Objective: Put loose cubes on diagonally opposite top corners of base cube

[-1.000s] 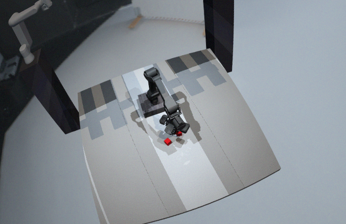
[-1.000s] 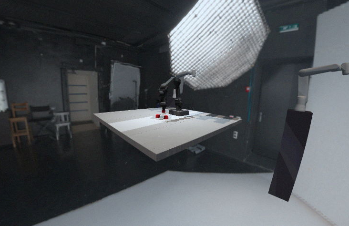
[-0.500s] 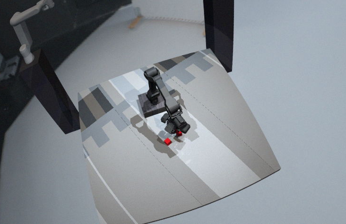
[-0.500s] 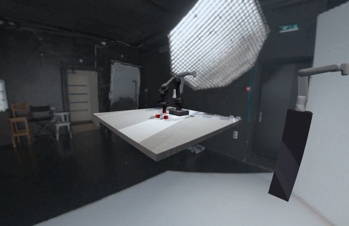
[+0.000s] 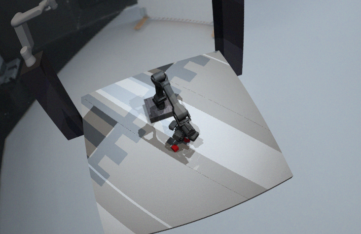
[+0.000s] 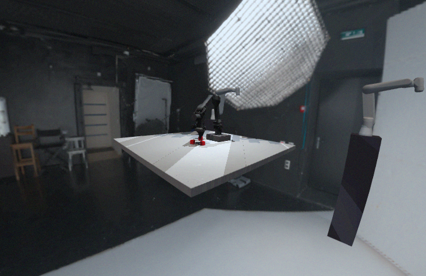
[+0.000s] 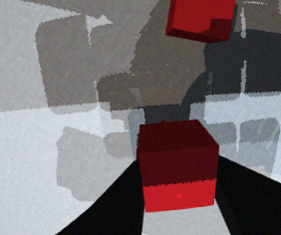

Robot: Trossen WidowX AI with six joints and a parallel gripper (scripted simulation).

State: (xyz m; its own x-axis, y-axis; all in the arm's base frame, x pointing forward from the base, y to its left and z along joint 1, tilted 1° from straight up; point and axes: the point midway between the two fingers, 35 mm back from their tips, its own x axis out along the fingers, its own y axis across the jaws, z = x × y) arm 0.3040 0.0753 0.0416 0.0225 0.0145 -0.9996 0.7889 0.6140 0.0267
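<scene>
1. The claw is partly open, its fingers closed on a red cube; the wrist view cuts off the fingers' outer parts.
2. In the exterior view, this held cube is above the pale table, small and hard to make out against the dark claw.
3. Two more red cubes are on the table there, a left-hand cube and a right-hand cube, apart from each other. Which is the base cube, I cannot tell.
4. The top view shows one exposed red block and a red patch half hidden by the arm; whose patch it is stays unclear.
5. The wrist view's upper edge crops another red cube. Shadows blur the surface around it.
</scene>
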